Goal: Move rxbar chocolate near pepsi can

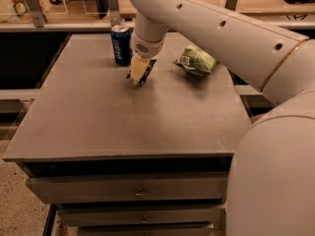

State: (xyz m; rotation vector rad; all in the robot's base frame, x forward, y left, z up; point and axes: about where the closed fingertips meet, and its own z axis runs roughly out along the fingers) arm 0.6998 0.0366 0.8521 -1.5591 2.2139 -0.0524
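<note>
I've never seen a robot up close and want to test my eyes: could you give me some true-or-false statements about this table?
1. The can stands upright at the back of the table. True.
2. The green bag lies left of the can in the picture. False: it lies to the right, beyond the gripper.
3. The gripper hangs low over the table between can and bag. True.
4. The gripper touches the can. False: they are apart; the gripper is just in front of the can and to its right in the picture.
5. The bar lies flat beside the bag. False: it appears to be held in the gripper.
</note>
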